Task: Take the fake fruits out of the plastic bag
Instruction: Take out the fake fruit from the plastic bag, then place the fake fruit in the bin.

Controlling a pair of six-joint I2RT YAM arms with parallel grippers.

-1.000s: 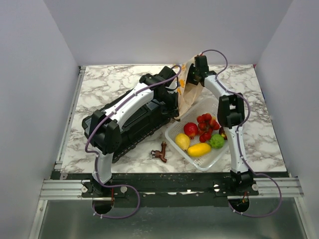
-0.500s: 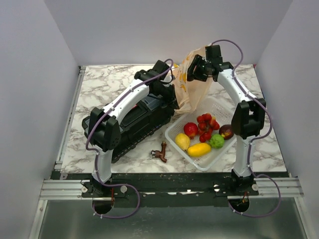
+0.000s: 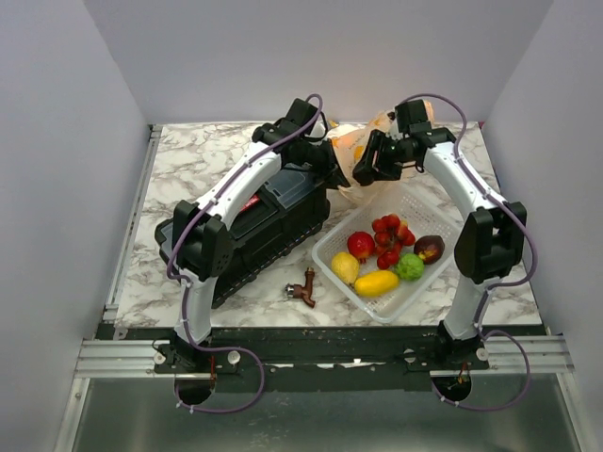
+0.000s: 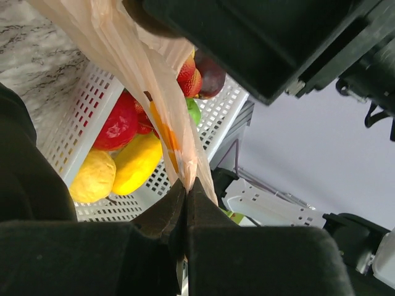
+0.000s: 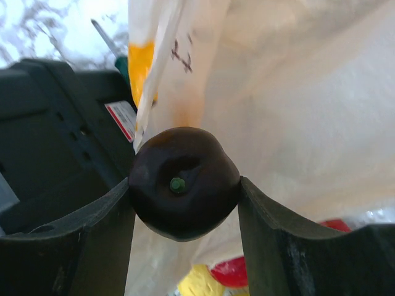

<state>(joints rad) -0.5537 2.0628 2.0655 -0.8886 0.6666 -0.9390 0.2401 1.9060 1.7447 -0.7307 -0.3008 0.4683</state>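
My left hand (image 4: 186, 185) pinched tight on the plastic bag (image 4: 142, 68), my right hand (image 5: 184, 192) half-wide, gripping the dark plum (image 5: 185, 160).

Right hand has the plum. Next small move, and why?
Probably swing the right hand to the mouth of the bag: the plum sits gripped outside the bag, which the left hand pinches, and other fruits still lie in the basket.
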